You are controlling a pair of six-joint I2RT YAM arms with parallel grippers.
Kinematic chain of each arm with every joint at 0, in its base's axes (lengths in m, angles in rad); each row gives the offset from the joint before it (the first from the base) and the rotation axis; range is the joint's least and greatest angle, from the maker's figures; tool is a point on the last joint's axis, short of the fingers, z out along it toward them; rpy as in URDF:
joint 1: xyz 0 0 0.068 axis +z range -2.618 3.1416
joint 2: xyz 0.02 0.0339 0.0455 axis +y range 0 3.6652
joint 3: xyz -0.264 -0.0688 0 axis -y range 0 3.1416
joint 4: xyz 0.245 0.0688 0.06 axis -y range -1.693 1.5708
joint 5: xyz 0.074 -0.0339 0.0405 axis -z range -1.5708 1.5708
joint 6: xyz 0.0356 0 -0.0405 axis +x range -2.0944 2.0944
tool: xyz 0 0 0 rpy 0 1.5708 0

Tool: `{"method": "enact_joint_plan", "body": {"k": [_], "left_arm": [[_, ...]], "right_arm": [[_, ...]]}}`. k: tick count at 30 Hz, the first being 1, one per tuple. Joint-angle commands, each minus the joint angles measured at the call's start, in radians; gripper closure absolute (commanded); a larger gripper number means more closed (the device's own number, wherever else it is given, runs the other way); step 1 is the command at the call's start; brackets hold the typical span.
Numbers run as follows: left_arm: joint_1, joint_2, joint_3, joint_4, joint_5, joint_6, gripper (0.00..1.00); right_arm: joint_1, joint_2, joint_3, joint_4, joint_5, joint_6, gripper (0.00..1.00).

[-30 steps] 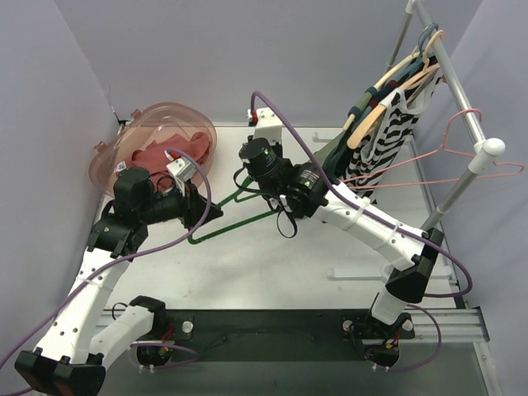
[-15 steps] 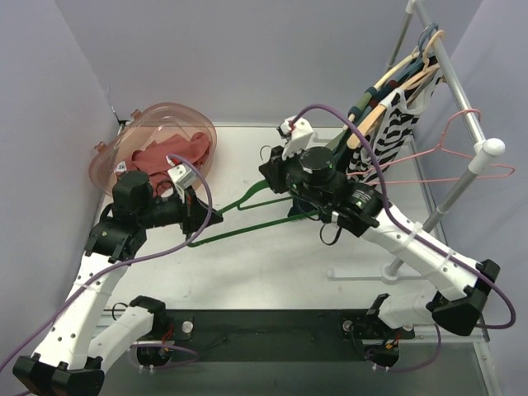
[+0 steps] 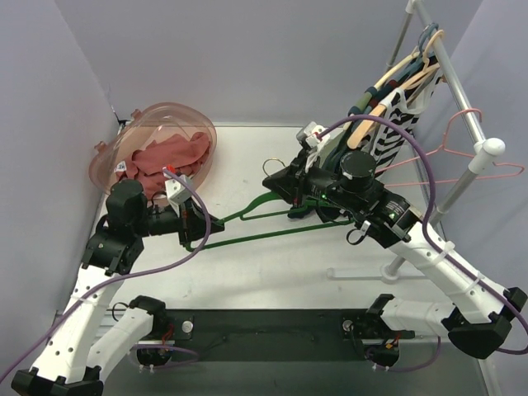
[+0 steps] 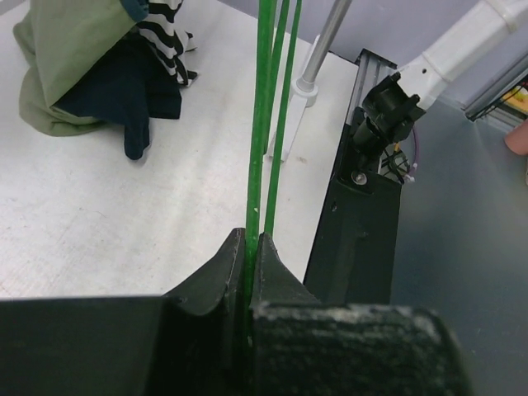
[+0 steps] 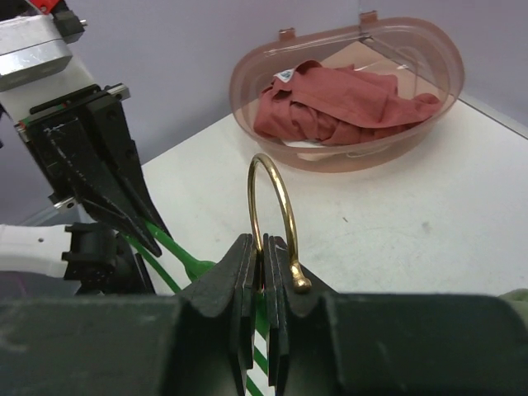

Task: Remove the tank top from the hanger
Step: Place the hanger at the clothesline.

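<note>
Green hanger (image 3: 247,238) is clamped tight by left gripper (image 4: 250,241) at its end and by right gripper (image 5: 262,246) at the hook. It looks bare. Red garment (image 3: 169,154), likely the tank top, is seen in basket (image 3: 204,136). The thin wire could be bent or slipped if pulled unevenly.

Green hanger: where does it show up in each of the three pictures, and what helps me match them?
Top external: green hanger at mid-table, stretched between the two arms.
Left wrist: green hanger as thin rods running up the centre from the fingers.
Right wrist: green hanger at lower left, its brass hook at centre.
Shared landmark: left gripper, shut on the hanger.
</note>
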Motion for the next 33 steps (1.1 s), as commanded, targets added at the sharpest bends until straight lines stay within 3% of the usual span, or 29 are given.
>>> {"method": "enact_joint_plan", "body": {"k": [1,5,7,8,12,16,17,24,33], "left_arm": [[0.001,-0.021,-0.026,0.038,0.029,0.069,1.00],[0.001,-0.021,-0.024,0.041,0.015,0.069,1.00],[0.001,-0.030,-0.021,0.049,-0.015,0.071,1.00],[0.001,-0.035,-0.018,0.049,-0.028,0.072,1.00],[0.001,-0.029,0.037,-0.041,-0.103,0.144,1.00],[0.001,-0.001,0.097,-0.131,-0.221,0.216,1.00],[0.001,0.002,0.106,-0.132,-0.241,0.222,1.00],[-0.012,0.053,0.210,-0.103,-0.299,0.220,1.00],[-0.135,0.184,0.295,-0.054,-0.347,0.206,1.00]], "right_arm": [[-0.039,-0.066,-0.001,0.070,-0.230,0.001,1.00],[-0.055,-0.074,0.033,-0.010,-0.215,0.006,0.98],[-0.056,-0.078,0.061,-0.071,-0.201,0.004,0.85],[-0.056,-0.092,0.064,-0.083,-0.198,0.006,0.69],[-0.056,-0.132,0.085,-0.169,-0.178,0.015,0.49],[-0.055,-0.170,0.131,-0.264,-0.180,0.012,0.16],[-0.053,-0.182,0.142,-0.286,-0.183,0.001,0.12],[-0.051,-0.245,0.177,-0.525,-0.253,-0.072,0.08],[-0.044,-0.350,0.108,-0.561,-0.347,-0.050,0.08]]}}
